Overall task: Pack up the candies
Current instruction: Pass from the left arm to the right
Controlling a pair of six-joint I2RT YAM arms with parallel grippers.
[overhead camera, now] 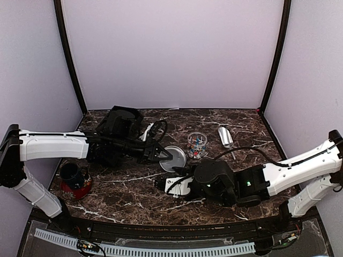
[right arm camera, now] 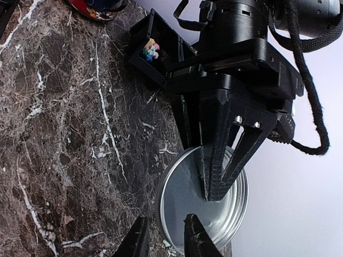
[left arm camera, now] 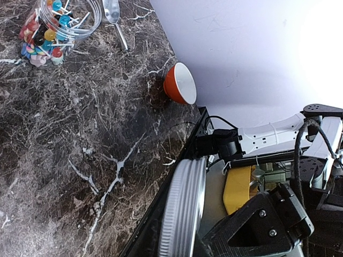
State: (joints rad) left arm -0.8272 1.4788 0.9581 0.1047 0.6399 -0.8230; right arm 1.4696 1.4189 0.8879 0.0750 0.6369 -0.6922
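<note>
The candies (left arm camera: 43, 40) sit in the open jar (left arm camera: 88, 24) on the table (overhead camera: 123, 187). The left gripper (overhead camera: 165, 156) has its jaws clamped on the lid (overhead camera: 177, 159) — the right gripper (right arm camera: 166, 238) has its jaws apart, seemingly astride the rim — capping remains.

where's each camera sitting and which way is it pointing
Top external: above and behind the arm bases, looking down on the marble table; both arms show, the left gripper shut on the lid.
Left wrist: on the left arm, looking across the table to the glass jar and orange bowl; the right gripper shows bottom right.
Right wrist: on the right arm, facing the left gripper and lid; the right gripper is open at the bottom edge.
Shared: the lid is in all three views.
</note>
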